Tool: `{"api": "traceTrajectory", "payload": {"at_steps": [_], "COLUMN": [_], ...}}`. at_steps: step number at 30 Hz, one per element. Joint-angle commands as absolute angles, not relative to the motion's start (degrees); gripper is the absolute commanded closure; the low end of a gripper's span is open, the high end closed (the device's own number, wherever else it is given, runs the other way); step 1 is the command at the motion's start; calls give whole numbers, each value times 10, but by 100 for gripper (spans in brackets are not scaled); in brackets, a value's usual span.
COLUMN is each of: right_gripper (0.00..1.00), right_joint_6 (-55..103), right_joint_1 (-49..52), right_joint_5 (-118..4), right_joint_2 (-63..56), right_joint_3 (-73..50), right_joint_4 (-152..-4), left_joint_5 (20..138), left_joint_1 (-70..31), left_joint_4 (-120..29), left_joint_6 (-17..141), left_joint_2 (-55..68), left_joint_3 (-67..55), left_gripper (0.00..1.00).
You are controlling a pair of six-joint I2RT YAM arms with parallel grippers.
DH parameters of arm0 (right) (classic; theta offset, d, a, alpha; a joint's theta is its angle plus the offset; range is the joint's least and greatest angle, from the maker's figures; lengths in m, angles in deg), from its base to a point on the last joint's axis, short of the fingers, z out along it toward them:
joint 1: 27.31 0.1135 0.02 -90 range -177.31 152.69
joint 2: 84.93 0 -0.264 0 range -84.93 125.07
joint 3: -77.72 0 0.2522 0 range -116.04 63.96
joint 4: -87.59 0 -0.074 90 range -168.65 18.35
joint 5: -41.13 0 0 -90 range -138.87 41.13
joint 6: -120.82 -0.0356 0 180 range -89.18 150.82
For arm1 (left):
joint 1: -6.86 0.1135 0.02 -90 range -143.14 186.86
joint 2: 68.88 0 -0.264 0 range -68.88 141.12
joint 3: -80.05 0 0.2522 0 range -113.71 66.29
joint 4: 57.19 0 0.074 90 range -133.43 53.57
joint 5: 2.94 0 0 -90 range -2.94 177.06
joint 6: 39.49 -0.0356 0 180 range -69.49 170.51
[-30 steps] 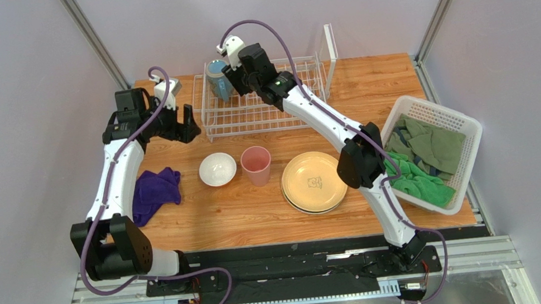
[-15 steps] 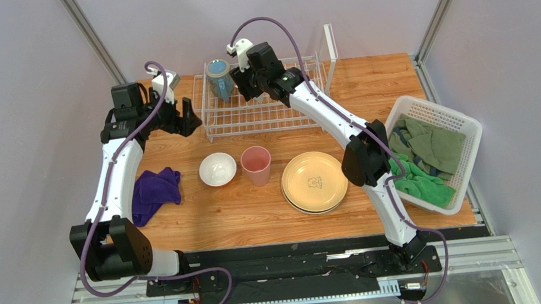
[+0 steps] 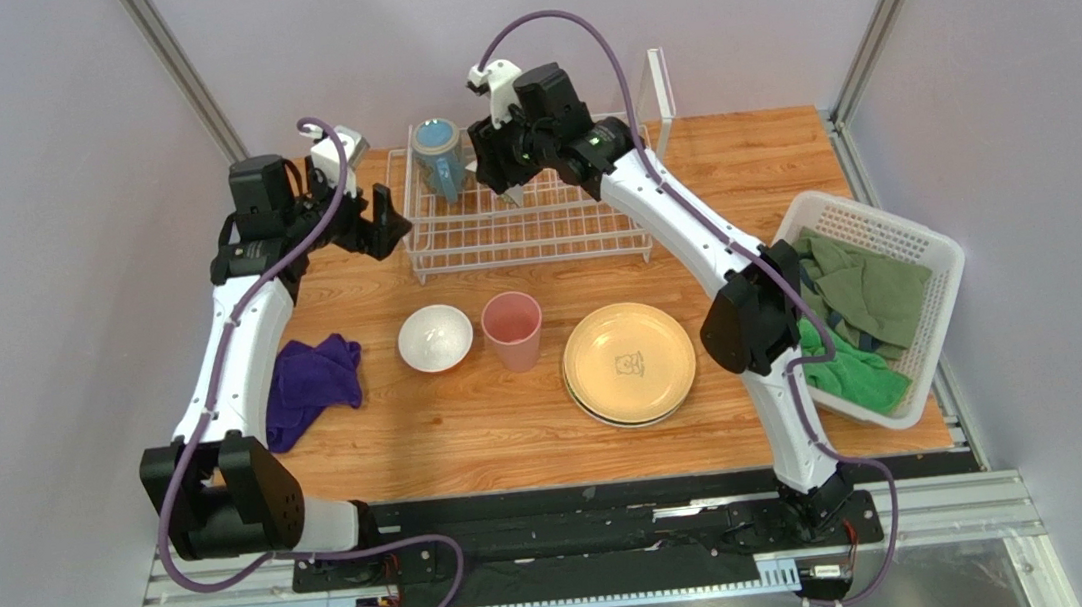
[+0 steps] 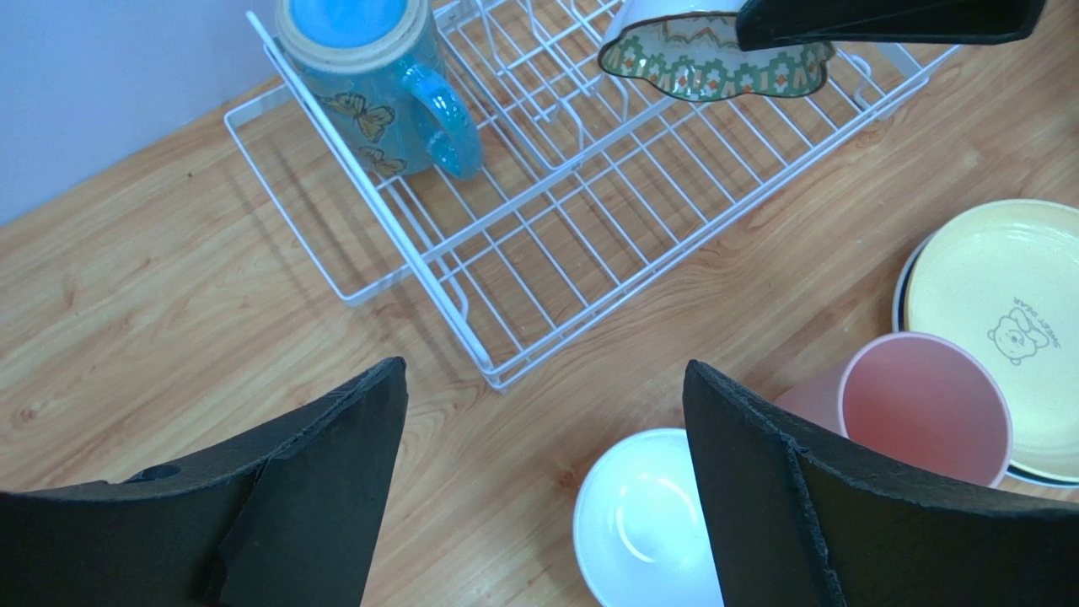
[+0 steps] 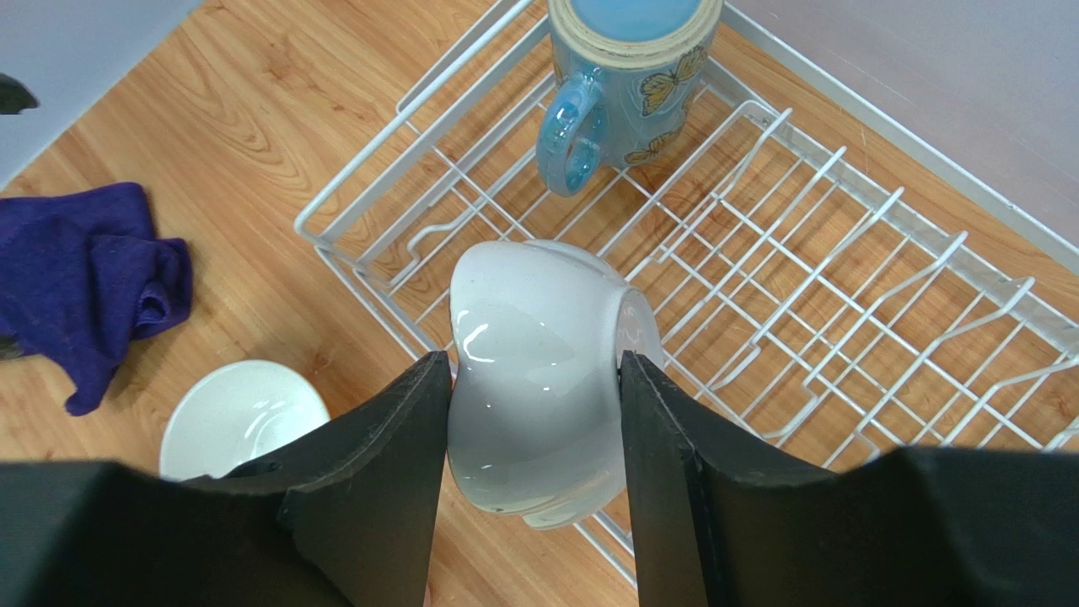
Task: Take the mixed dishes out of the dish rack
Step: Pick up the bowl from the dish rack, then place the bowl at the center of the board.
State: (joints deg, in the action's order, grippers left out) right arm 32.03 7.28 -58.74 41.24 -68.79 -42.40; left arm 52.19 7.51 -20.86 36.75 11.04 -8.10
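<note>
The white wire dish rack [image 3: 532, 225] stands at the back of the table, its upright panel [image 3: 661, 95] at the right end. A blue mug [image 3: 438, 156] stands in its left corner, also in the left wrist view [image 4: 380, 76] and the right wrist view [image 5: 627, 76]. My right gripper [image 3: 507, 182] is shut on the small white bowl [image 5: 538, 380] and holds it tilted above the rack; its green patterned inside shows in the left wrist view [image 4: 709, 63]. My left gripper [image 3: 388, 229] is open and empty beside the rack's left end. The orange bowl is out of view.
On the table in front of the rack stand a plain white bowl [image 3: 435, 338], a pink tumbler [image 3: 512, 329] and a cream-yellow plate [image 3: 629, 362] stacked on a dark-rimmed plate [image 3: 584, 406]. A purple cloth [image 3: 311, 381] lies left. A white lattice basket [image 3: 936, 262] with green cloths [image 3: 850, 309] stands right.
My right gripper has moved right, away from the mug, with the small white bowl. My left gripper has moved up and right, closer to the rack's left end.
</note>
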Motion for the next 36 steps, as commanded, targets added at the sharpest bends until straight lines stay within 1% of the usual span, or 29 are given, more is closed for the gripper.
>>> {"api": "traceTrajectory", "payload": {"at_steps": [1,7,8,16,18,29,36], "right_gripper": [62,64,66,70,73,75,76], "right_joint_6": [292,269,265,255,254,238,226], "right_joint_1": [64,59,60,59,59,60,59], "right_joint_5": [-633,-688,-700,-724,-733,-758,-777], "right_joint_2": [355,330,327,313,311,306,306], "right_joint_3": [-681,-657,-654,-640,-639,-640,-638], "right_joint_4": [-440,-437,-436,-435,-435,-434,-434], "left_joint_5": [518,509,504,501,496,478,460], "left_joint_1": [70,51,49,27,23,0,-16], "left_joint_4": [-251,-275,-278,-287,-294,-390,-496], "left_joint_6": [357,352,353,356,355,363,371], "left_joint_2": [108,101,98,83,79,71,75], "left_joint_3": [-87,-74,-73,-61,-56,-12,29], "left_gripper": [13,15,15,19,21,25,26]}}
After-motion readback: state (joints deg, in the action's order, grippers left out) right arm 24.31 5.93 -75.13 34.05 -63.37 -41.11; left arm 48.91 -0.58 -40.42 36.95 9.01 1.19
